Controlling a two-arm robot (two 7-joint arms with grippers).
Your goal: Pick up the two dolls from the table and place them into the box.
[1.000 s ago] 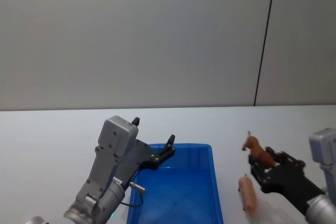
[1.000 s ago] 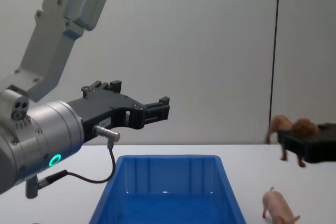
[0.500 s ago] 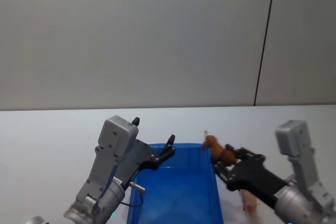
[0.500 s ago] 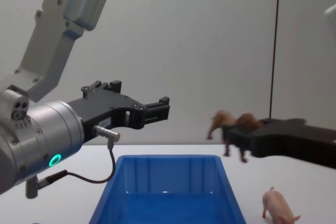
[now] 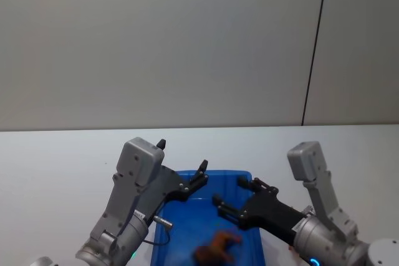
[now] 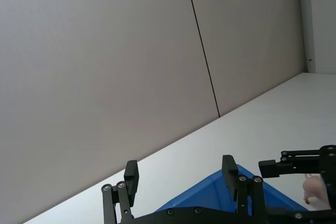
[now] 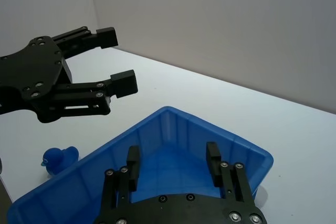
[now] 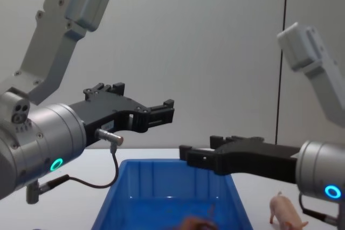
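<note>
The orange-brown doll (image 5: 215, 248) is inside the blue box (image 5: 247, 182), low between its walls, and shows blurred in the chest view (image 8: 197, 223). My right gripper (image 5: 229, 191) hangs open just above the box with nothing between its fingers (image 7: 212, 154). The pale pink pig doll (image 8: 287, 215) stands on the white table (image 5: 62, 154) to the right of the box (image 8: 161, 184). My left gripper (image 5: 182, 156) is open and held still above the box's far left corner (image 6: 180, 169).
A small blue toy duck (image 7: 59, 158) sits on the table outside the box, beside one long wall. A grey wall with a dark vertical seam (image 5: 315, 48) rises behind the table. Bare tabletop stretches left and right of the box.
My right gripper moved left from beside the pig to over the box, opened, and let go of the orange-brown doll, which dropped into the box. The left arm has not moved.
</note>
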